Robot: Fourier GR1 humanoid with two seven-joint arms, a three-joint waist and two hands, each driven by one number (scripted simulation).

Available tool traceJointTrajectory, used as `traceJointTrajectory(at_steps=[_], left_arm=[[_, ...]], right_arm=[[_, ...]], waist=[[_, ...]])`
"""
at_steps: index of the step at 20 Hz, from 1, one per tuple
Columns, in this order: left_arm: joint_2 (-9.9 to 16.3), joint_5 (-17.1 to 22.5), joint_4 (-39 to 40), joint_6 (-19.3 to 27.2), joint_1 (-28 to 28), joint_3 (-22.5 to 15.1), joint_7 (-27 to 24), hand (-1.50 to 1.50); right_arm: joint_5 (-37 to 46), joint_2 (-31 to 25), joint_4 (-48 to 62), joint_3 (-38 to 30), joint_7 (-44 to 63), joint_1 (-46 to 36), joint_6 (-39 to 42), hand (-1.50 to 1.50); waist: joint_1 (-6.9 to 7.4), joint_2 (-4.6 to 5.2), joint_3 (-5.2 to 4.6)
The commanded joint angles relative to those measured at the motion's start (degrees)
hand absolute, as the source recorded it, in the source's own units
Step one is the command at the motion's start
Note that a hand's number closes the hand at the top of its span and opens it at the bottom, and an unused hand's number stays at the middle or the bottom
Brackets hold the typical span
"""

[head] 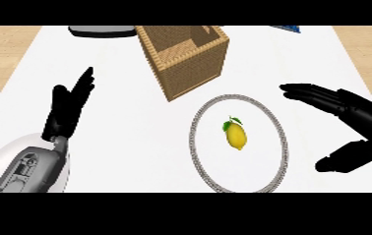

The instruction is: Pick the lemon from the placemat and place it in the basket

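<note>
A yellow lemon (236, 136) with a green leaf lies in the middle of a round white placemat (201, 112) with a grey patterned rim. Behind it, toward the top centre, stands a tall woven basket (190, 62), open at the top. My right hand (341, 111) is to the right of the placemat, open, with fingers stretched toward the lemon and the thumb lower down; it touches nothing. At the far left my left hand (69, 106) rests open, fingers pointing up, away from the lemon.
A dark grey dish (102, 30) sits at the counter's back edge left of the basket. A blue object (289, 28) peeks in at the back right. Wooden floor shows beyond both side edges of the white counter.
</note>
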Motion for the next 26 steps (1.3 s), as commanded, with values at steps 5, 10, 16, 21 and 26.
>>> traceJointTrajectory(at_steps=[5,10,16,21,26], left_arm=[[-1.32,-1.67,0.85,-1.56,1.58,1.74,-1.52,0.00],[-1.55,-3.09,-1.06,-4.30,2.81,3.94,-0.11,0.00],[-4.90,-5.86,-2.40,-3.45,3.44,3.90,0.09,0.00],[-3.56,-5.10,-0.73,-7.06,1.52,7.78,0.66,0.00],[-5.47,-7.70,0.53,-7.36,2.59,7.41,-2.31,0.00]], right_arm=[[0.77,-4.28,-3.90,-1.03,3.40,-0.48,13.95,-1.50],[3.04,-0.84,-2.91,-6.62,3.49,1.33,17.20,-1.50],[8.31,7.68,-1.01,-7.31,5.85,1.26,13.52,-1.50],[14.53,13.68,2.35,-6.59,5.38,-1.52,10.70,-1.50],[20.81,17.11,13.19,-5.16,-1.32,-3.60,8.77,-1.50]], waist=[[-0.06,0.24,0.10],[0.03,0.23,0.11],[0.19,0.24,0.12],[0.20,0.27,0.12],[0.45,0.39,0.12]])
